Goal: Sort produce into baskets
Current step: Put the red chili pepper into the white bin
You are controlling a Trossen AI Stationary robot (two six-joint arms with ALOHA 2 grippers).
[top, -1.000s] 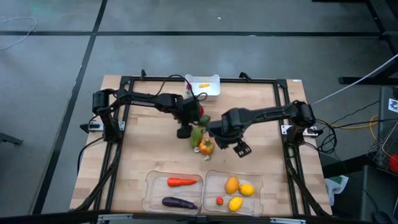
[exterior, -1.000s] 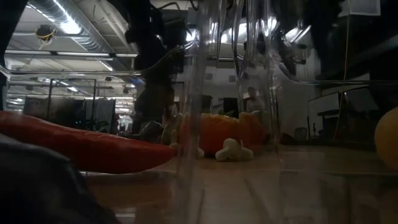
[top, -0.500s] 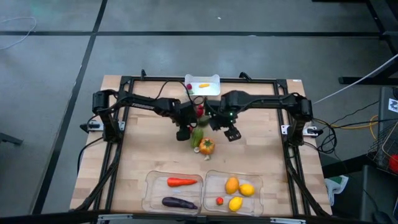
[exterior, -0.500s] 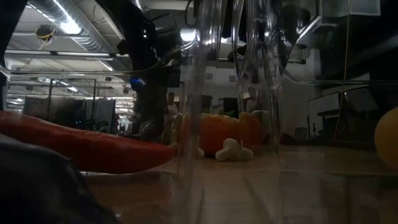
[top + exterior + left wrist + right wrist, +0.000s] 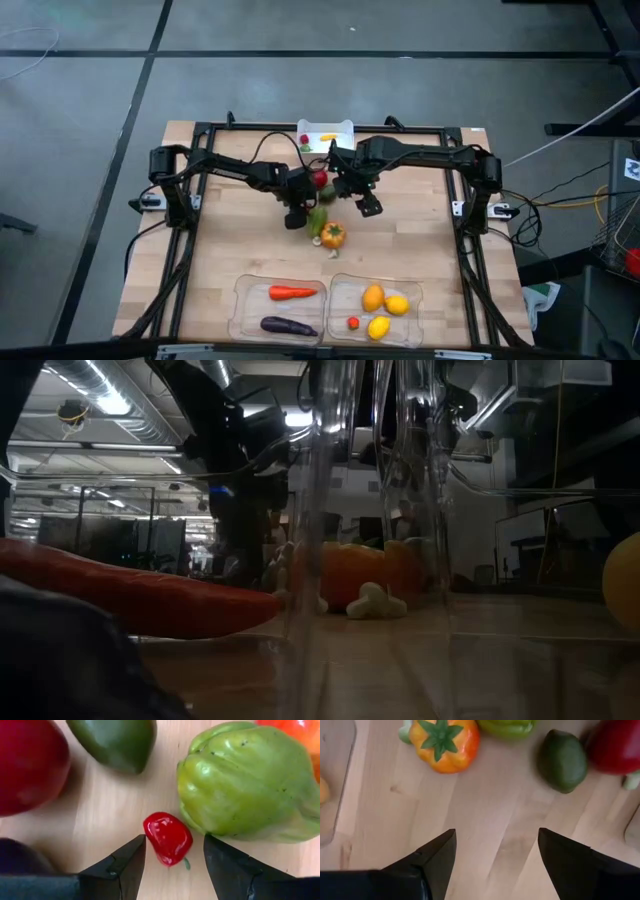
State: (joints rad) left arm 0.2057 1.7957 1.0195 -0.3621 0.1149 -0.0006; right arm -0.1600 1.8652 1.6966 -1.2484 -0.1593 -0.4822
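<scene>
Overhead, high view: both arms reach over the middle of the wooden table (image 5: 220, 250).
Left gripper (image 5: 296, 213): over the loose produce at table centre, just at nine o'clock of the green pepper (image 5: 316, 220).
Right gripper (image 5: 366, 205): at three o'clock of the red apple (image 5: 320, 179), above bare wood.
Loose produce: orange pepper (image 5: 332, 235) at four to five o'clock of the green pepper.
Left clear tray (image 5: 243, 310): orange carrot (image 5: 291, 293) and purple eggplant (image 5: 288, 325), long axes both three-to-nine.
Right clear tray (image 5: 417, 318): lemons (image 5: 397, 305), an orange fruit and a tiny red piece.
White bin (image 5: 343, 140): at twelve o'clock, by the table's far edge.
Low view: carrot lies level behind a tray wall.
Left wrist view: jaws part open, empty, either side of a small red piece (image 5: 168, 838) lying on the wood beside the green pepper.
Right wrist view: jaws part open, empty; lime (image 5: 563, 761) lies ahead.
</scene>
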